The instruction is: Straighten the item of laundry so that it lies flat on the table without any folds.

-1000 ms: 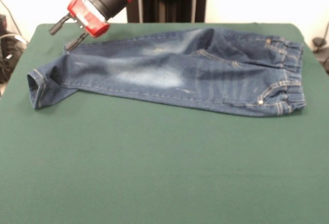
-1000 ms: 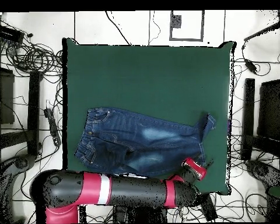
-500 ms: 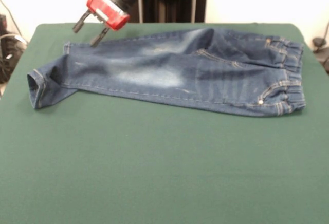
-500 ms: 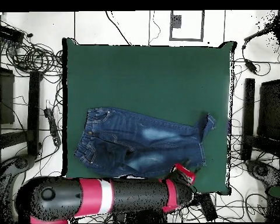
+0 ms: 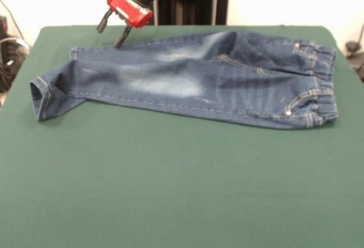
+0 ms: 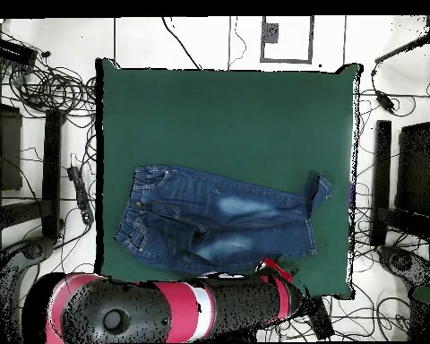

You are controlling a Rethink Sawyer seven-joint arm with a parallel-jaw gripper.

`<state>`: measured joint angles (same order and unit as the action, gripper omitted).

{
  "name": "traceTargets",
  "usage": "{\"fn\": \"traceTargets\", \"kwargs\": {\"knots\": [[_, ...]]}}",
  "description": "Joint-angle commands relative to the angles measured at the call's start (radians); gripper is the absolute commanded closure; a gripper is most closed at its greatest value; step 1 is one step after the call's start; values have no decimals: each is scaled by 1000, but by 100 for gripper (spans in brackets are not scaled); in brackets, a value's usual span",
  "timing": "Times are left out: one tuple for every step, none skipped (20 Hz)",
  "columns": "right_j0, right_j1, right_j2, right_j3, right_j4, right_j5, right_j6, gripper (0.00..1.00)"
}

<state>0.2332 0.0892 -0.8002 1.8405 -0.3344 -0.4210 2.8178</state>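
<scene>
Denim, soft but fairly heavy, the jeans (image 5: 193,80) lie just below the wide-open, empty pincer (image 5: 115,32) on the green surface (image 5: 170,191), likeliest straightened by the folded cuff (image 5: 42,97) well to its side.

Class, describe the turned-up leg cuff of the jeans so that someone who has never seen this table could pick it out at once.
Start at the green table and find the jeans lying across it. Follow the legs away from the gathered waistband to the opposite end. There the cuff folds up, showing its open hem, unlike the flat leg end behind it.
</scene>
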Motion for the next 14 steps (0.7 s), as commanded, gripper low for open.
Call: {"fn": "traceTargets", "kwargs": {"knots": [[22, 50, 175, -104, 79, -20, 30, 0], [32, 93, 157, -112, 125, -64, 35, 0], [31, 114, 150, -120, 144, -83, 34, 0], [37, 153, 134, -130, 183, -132, 29, 0], [35, 171, 130, -134, 202, -158, 27, 0], [44, 198, 116, -133, 244, -200, 26, 0], [43, 202, 116, -131, 252, -214, 24, 0], [46, 203, 114, -126, 260, -215, 25, 0], [50, 205, 113, -121, 268, -217, 26, 0], [51, 204, 115, -117, 271, -215, 27, 0], [56, 204, 116, -113, 278, -211, 27, 0], [54, 207, 120, -113, 284, -217, 28, 0], [56, 214, 116, -113, 293, -224, 26, 0], [45, 215, 121, -120, 287, -223, 24, 0]]}}
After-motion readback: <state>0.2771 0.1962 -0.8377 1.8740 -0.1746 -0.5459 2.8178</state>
